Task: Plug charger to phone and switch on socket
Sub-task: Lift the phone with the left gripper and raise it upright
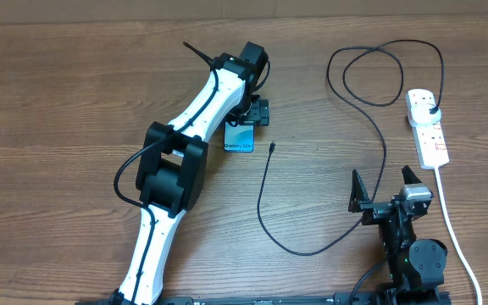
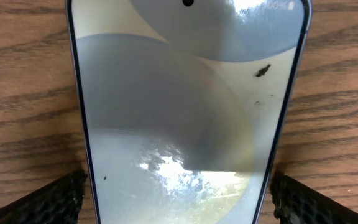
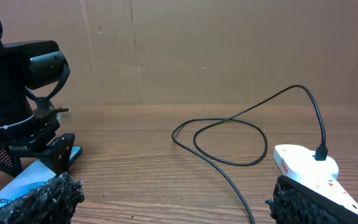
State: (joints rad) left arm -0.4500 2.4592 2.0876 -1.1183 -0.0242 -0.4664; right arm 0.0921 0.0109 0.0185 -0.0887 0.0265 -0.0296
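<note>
The phone (image 1: 240, 141), light-blue screen up, lies flat at the table's middle. It fills the left wrist view (image 2: 185, 106). My left gripper (image 1: 247, 117) is open over its far part, with a finger close beside each long edge (image 2: 178, 190). The charger (image 1: 371, 127) is a thin black cable. Its plug (image 1: 430, 108) sits in the white socket (image 1: 428, 135) at the right. Its connector tip (image 1: 274, 146) lies loose just right of the phone. My right gripper (image 1: 388, 188) is open and empty at the front right, facing the cable (image 3: 229, 121) and socket (image 3: 303, 165).
The cable makes a loop at the back (image 1: 379, 72) and a long bend toward the front (image 1: 303, 251). The socket's thick white cord (image 1: 456, 237) runs off the front right, beside my right arm. A cardboard wall (image 3: 197, 50) stands behind the table.
</note>
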